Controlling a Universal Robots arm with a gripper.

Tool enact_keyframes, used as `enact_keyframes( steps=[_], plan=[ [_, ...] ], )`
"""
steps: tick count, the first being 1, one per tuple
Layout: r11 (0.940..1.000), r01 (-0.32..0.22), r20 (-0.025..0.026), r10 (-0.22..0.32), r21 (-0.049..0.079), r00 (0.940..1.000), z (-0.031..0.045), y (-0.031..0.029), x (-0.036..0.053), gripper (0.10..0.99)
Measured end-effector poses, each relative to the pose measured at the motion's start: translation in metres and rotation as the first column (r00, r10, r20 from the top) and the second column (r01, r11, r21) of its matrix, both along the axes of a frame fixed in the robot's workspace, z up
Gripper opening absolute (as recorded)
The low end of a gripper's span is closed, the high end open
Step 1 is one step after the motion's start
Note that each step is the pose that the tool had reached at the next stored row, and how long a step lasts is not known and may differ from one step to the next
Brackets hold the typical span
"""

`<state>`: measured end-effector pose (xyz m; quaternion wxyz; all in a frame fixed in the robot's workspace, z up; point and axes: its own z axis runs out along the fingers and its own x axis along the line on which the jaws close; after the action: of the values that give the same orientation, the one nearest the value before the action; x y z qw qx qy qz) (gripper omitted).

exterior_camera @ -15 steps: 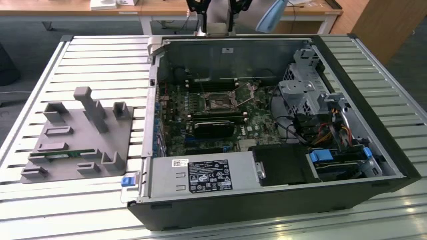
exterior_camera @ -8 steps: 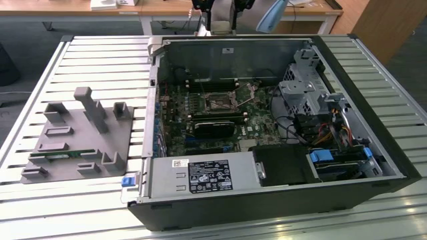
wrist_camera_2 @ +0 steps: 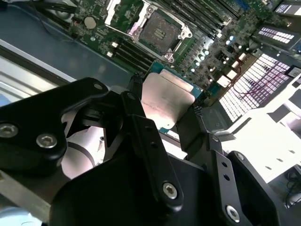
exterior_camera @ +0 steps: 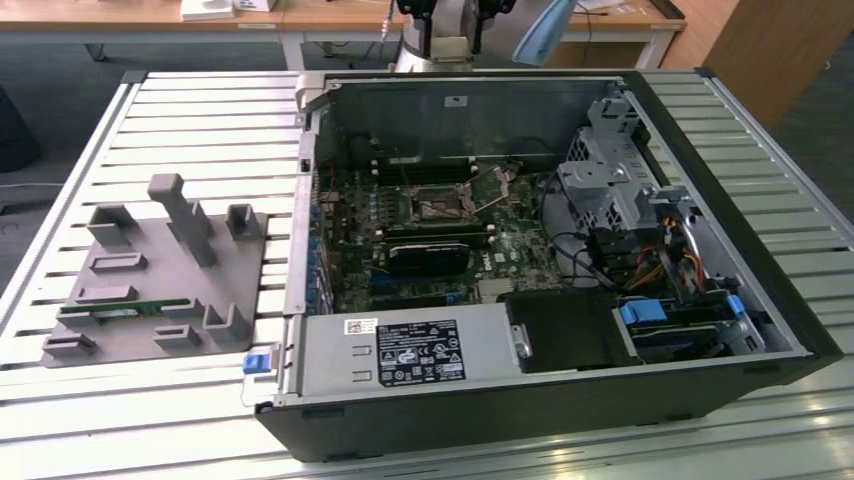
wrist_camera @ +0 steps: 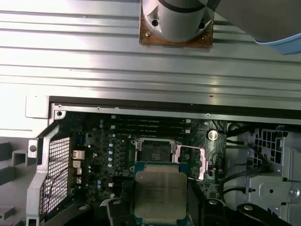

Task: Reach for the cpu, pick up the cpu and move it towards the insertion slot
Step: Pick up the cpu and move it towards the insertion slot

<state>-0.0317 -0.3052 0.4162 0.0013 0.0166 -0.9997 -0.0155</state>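
Observation:
In both wrist views my gripper (wrist_camera_2: 167,109) (wrist_camera: 161,209) is shut on the cpu (wrist_camera_2: 165,96) (wrist_camera: 160,194), a flat square chip with a silvery top and a thin green rim. One black finger (wrist_camera_2: 137,92) presses each of two opposite edges. The chip hangs in the air above the green motherboard. The insertion slot (wrist_camera_2: 157,32) (wrist_camera: 153,151) (exterior_camera: 437,208) is a square black socket in a silvery frame, lying a short way beyond the chip. Its metal cover plate (wrist_camera: 193,162) is swung open to one side.
The open black computer case (exterior_camera: 747,330) lies on a slatted metal table (exterior_camera: 200,130). A grey plastic tray (exterior_camera: 147,270) with upright posts stands at the exterior view's left and holds a green memory stick (exterior_camera: 131,312). Drive cages and cables (exterior_camera: 627,240) crowd the case's right.

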Motion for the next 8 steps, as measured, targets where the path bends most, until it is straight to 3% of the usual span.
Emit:
enact_keyframes(
  steps=[8],
  plan=[
    [1.0000, 0.000, 0.0000, 0.000, 0.000, 1.0000, -0.0001, 0.0017, 0.0151, 0.541]
  ],
)
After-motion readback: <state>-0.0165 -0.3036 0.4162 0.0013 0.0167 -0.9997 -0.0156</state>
